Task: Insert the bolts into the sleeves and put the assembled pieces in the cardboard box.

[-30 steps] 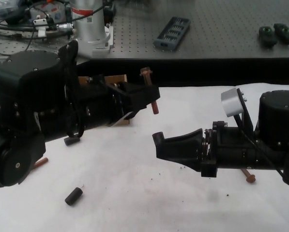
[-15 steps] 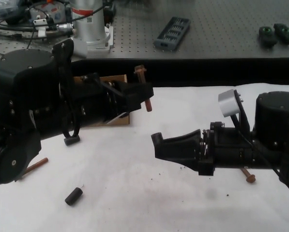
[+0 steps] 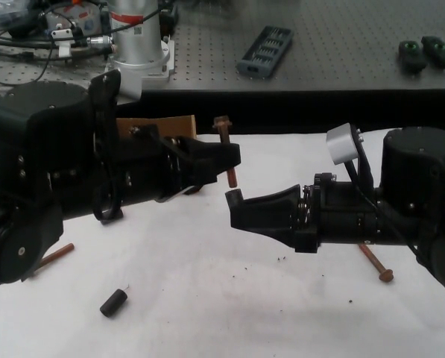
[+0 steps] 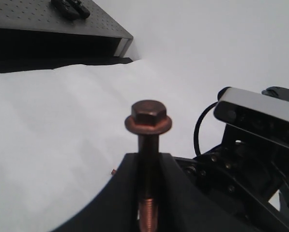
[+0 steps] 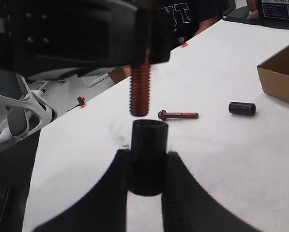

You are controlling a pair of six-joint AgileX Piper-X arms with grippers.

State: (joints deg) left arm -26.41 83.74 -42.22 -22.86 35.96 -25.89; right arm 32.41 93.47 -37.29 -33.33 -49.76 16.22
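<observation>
My left gripper [image 3: 226, 158] is shut on a copper bolt [image 3: 227, 153], held upright with its hex head [image 4: 147, 117] up and its threaded end [image 5: 139, 92] pointing down. Directly beneath that end, with a small gap, stands a black sleeve [image 5: 148, 154] held by my shut right gripper [image 3: 235, 203]. The cardboard box [image 3: 156, 125] peeks out behind the left arm; one corner of the box [image 5: 280, 75] appears in the right wrist view.
Loose parts lie on the white cloth: a black sleeve [image 3: 112, 302] at the front left, another sleeve [image 5: 242, 108], a bolt [image 3: 52, 256] by the left arm, a bolt [image 3: 376, 265] under the right arm. A black tray [image 3: 264, 49] sits on the far bench.
Both grippers have closed in on each other: the right one moved left and slightly up with the sleeve, and the bolt now hangs just above the sleeve's mouth.
</observation>
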